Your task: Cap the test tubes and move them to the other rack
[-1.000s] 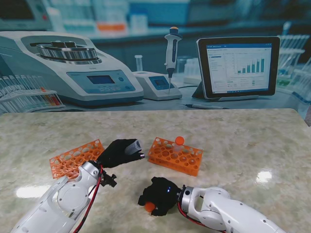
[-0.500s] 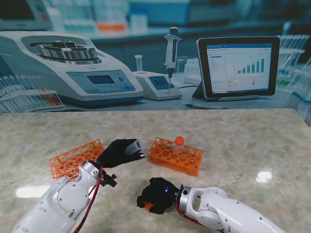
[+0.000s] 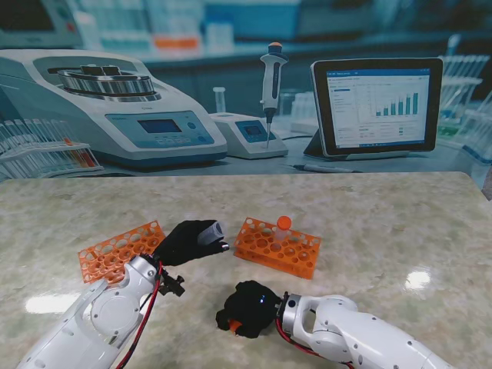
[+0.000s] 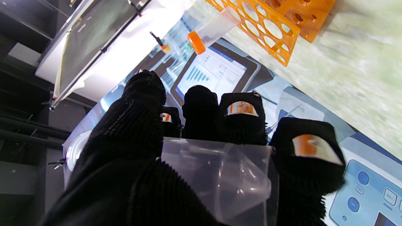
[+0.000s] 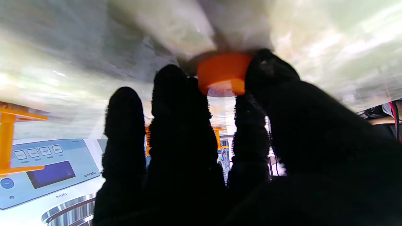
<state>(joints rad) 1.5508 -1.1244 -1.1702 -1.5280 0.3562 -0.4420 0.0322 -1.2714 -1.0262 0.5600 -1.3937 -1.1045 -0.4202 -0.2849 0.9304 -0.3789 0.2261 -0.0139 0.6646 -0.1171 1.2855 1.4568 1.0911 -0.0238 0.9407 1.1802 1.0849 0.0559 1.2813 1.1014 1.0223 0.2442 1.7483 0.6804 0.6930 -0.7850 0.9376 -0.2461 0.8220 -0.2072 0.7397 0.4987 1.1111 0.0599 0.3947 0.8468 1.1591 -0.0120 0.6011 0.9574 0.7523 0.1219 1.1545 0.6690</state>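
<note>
My left hand (image 3: 188, 241) gripped an open tube (image 3: 212, 231) between the two orange racks (image 3: 278, 246), while my right hand (image 3: 247, 308) pinched an orange cap (image 3: 235, 326) against the bench (image 3: 369, 223), where, I judged, that shallow fingertip hold could let it slip.

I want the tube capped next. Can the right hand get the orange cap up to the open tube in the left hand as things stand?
Probably yes. The right hand pinches the orange cap at the table, and the left hand holds the uncapped tube with its mouth toward the right. Only bare table lies between them.
</note>
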